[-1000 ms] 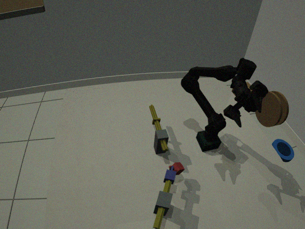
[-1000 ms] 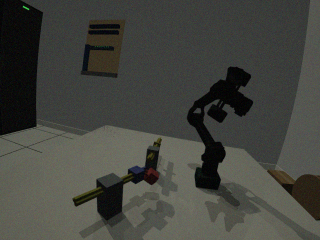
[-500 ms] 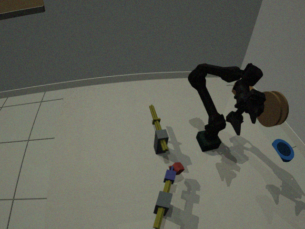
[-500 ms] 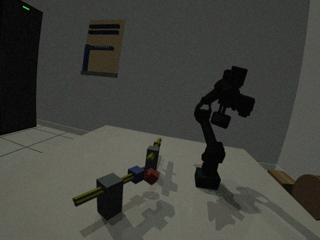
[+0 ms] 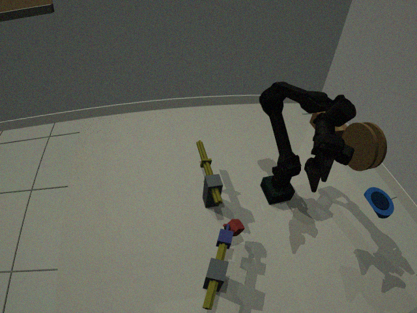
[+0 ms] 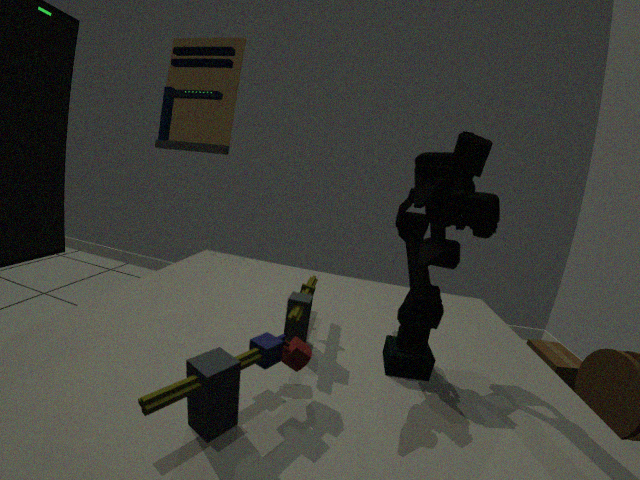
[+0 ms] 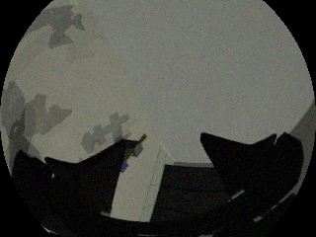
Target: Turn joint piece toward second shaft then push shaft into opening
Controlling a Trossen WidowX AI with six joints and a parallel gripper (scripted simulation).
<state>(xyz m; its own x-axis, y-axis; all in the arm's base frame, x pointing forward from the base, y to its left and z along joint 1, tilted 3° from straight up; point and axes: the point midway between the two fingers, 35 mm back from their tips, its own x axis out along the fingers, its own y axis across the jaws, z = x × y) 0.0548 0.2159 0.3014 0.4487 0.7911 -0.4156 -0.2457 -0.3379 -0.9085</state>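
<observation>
The fixed yellow shaft (image 5: 220, 252) (image 6: 165, 395) runs through a grey block (image 5: 215, 269) (image 6: 212, 384) and ends in a blue piece (image 5: 224, 237) (image 6: 267, 348) that carries the red joint piece (image 5: 235, 226) (image 6: 297, 353). The joint piece is turned off to one side. The second yellow shaft (image 5: 204, 156) (image 6: 310, 284) sits in the second grey block (image 5: 212, 188) (image 6: 302, 316), its near end short of the joint. My gripper (image 5: 319, 183) (image 7: 164, 141) is open and empty, pointing down high above the floor to the right of the arm's base (image 5: 276, 193) (image 6: 408, 361), far from both shafts.
A brown wooden disc (image 5: 363, 146) (image 6: 612, 392) stands by the right wall behind the gripper. A blue bowl (image 5: 378, 202) lies on the floor further right. A poster (image 6: 201, 93) hangs on the back wall.
</observation>
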